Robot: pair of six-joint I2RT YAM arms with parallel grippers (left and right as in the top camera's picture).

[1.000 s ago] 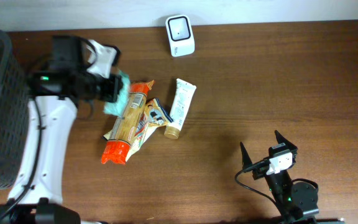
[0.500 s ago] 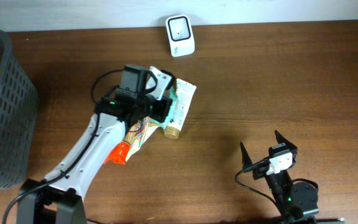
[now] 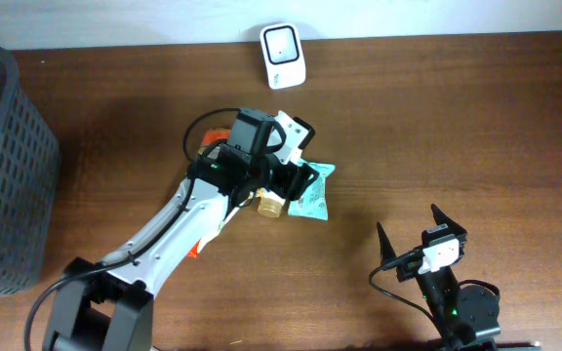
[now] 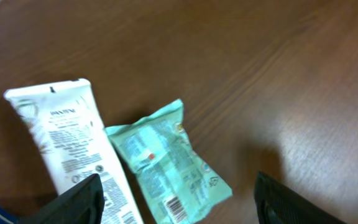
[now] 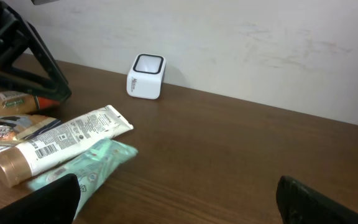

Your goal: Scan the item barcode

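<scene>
L arm (image 3: 154,239): long white links w/ smooth rounded shells, black housings at the joints. Boxy black motor block (image 3: 250,130) at wrist end, white cam housing (image 3: 294,131) next to it. Thin black cable (image 3: 195,136) loops off the wrist section. Tiny green LED (image 3: 215,166) on a black part. L gripper (image 3: 297,182): matte black, flat wedge-shaped fingers (image 4: 76,200).

R arm (image 3: 460,308): mostly black, rounded base, green base light (image 3: 450,313). White cam block (image 3: 441,249) on top. R gripper (image 3: 406,218): black, w/ pointed triangular fingertips (image 5: 39,202). Black wire (image 3: 398,283) curves along its side.
</scene>
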